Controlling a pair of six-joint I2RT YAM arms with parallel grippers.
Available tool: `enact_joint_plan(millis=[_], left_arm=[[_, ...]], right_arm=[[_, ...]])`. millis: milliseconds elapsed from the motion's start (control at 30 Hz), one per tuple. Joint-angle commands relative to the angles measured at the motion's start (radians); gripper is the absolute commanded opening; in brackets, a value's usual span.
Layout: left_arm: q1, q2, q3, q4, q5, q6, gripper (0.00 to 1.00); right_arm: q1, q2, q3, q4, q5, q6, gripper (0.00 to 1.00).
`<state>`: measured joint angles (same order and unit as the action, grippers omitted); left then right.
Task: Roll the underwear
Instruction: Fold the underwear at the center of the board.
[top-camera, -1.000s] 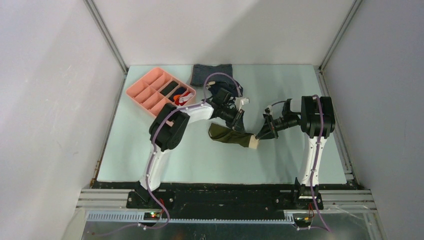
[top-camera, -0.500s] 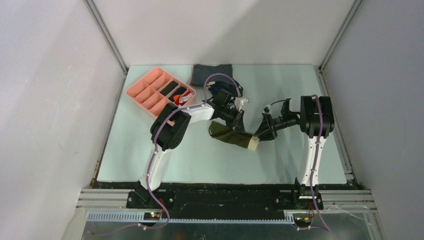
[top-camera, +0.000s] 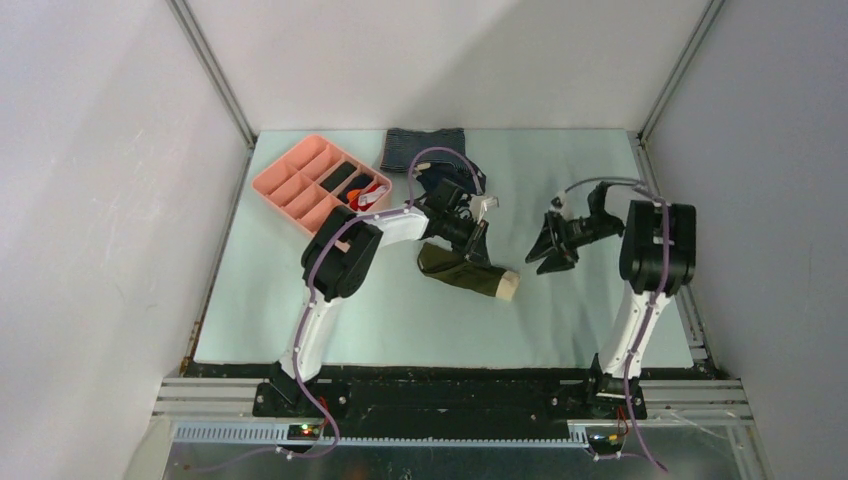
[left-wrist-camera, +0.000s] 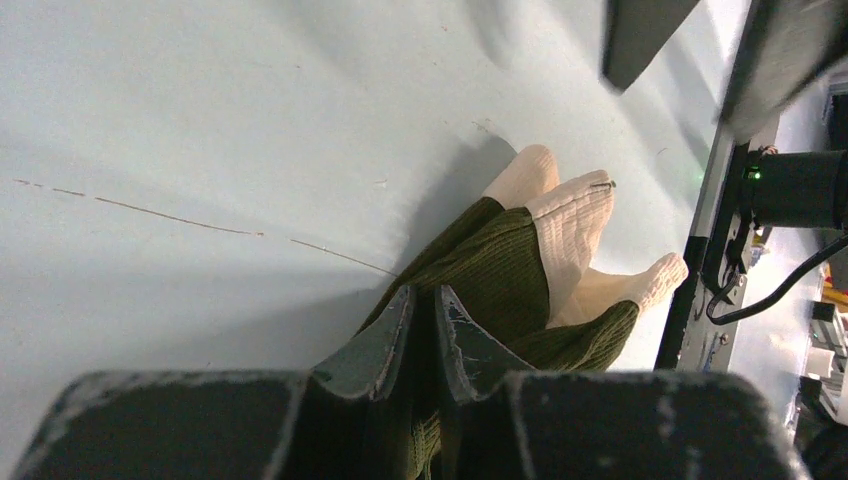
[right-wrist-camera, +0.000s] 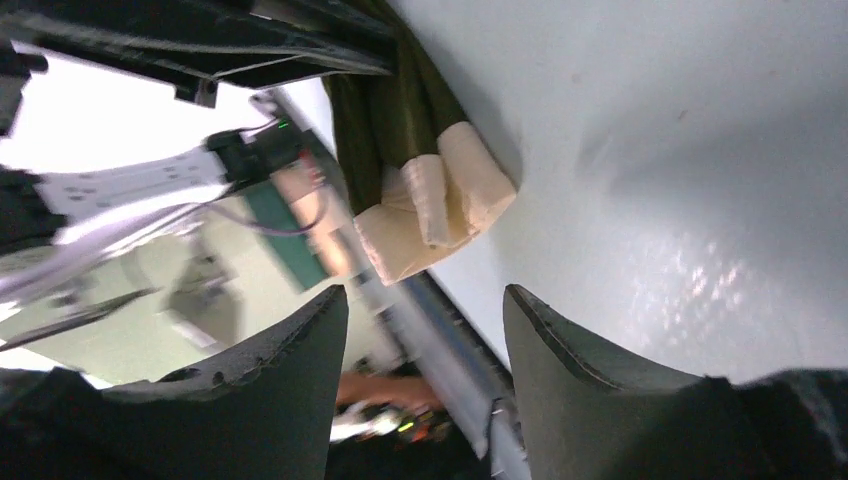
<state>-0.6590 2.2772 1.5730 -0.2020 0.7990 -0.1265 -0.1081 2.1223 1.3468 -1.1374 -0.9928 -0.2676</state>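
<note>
While clamped tight in the left gripper (top-camera: 479, 250) at mid-bench, bunched on the mat: one underwear (top-camera: 462, 271), cream band toward the right edge. Spread wide and apart from it, right gripper (right-wrist-camera: 422, 295). Far-left corner – one pink tray (top-camera: 290, 180); far edge – one striped garment (top-camera: 423, 148); nearer, one navy garment (top-camera: 474, 183), half hidden behind the left arm.

Between the left jaws, the underwear (left-wrist-camera: 498, 268) is ribbed olive-green, cream-tipped. The folded cloth (top-camera: 424, 147) beyond them seems blue-grey striped.
</note>
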Motion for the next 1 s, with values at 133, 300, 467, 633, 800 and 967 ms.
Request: enact_joint_plan(millis=[133, 300, 467, 633, 800, 967], left_arm=[[0.002, -0.003, 0.014, -0.030, -0.014, 0.054, 0.18], [0.000, -0.004, 0.023, -0.031, -0.019, 0.057, 0.18], [0.000, -0.002, 0.026, -0.047, -0.022, 0.074, 0.19], [0.001, -0.002, 0.035, -0.063, -0.024, 0.092, 0.19], [0.002, 0.003, 0.040, -0.061, -0.022, 0.089, 0.19], [0.002, 0.007, 0.047, -0.063, -0.022, 0.085, 0.19]], right_arm=[[0.033, -0.865, -0.403, 0.683, 0.240, -0.079, 0.98], [0.245, -0.865, -0.413, 0.504, 0.278, -0.341, 0.70], [0.348, -0.616, -0.306, 0.339, 0.326, -0.257, 0.54], [0.367, -0.570, -0.287, 0.390, 0.377, -0.249, 0.55], [0.370, -0.499, -0.241, 0.354, 0.362, -0.278, 0.49], [0.383, -0.448, -0.220, 0.326, 0.345, -0.305, 0.44]])
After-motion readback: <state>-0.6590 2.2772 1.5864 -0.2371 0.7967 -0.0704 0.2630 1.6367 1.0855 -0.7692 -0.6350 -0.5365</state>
